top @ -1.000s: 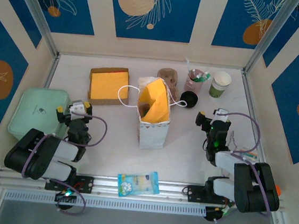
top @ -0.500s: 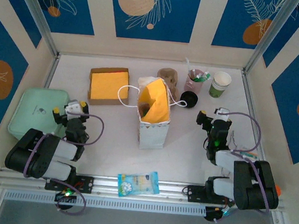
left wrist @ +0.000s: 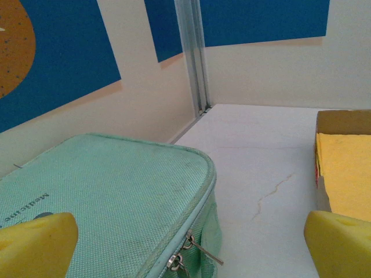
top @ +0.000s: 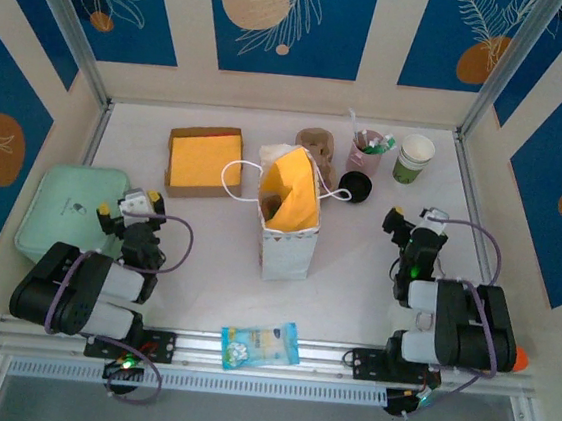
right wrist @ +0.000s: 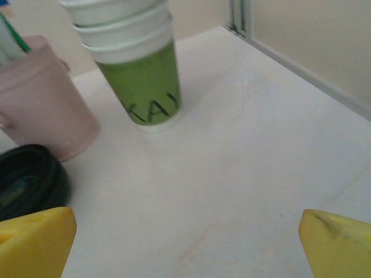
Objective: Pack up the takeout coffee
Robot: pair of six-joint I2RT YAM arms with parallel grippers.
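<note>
One green-sided stack of white-rimmed paper cups [right wrist: 139, 78] upright beside pink cup [right wrist: 40, 101]; left end effector [left wrist: 188, 243], right end effector [right wrist: 185, 240] released.

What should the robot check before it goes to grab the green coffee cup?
1. Is the right gripper open: ok.
2. Is the green cup standing upright: ok.
3. Is there bare table between them: ok.
4. Is the pink cup apart from the green cup: ok.
5. Is the paper bag upright with its mouth open: ok.
6. Are the pulp carrier slots free: cannot tell, the bag hides part of it.
</note>
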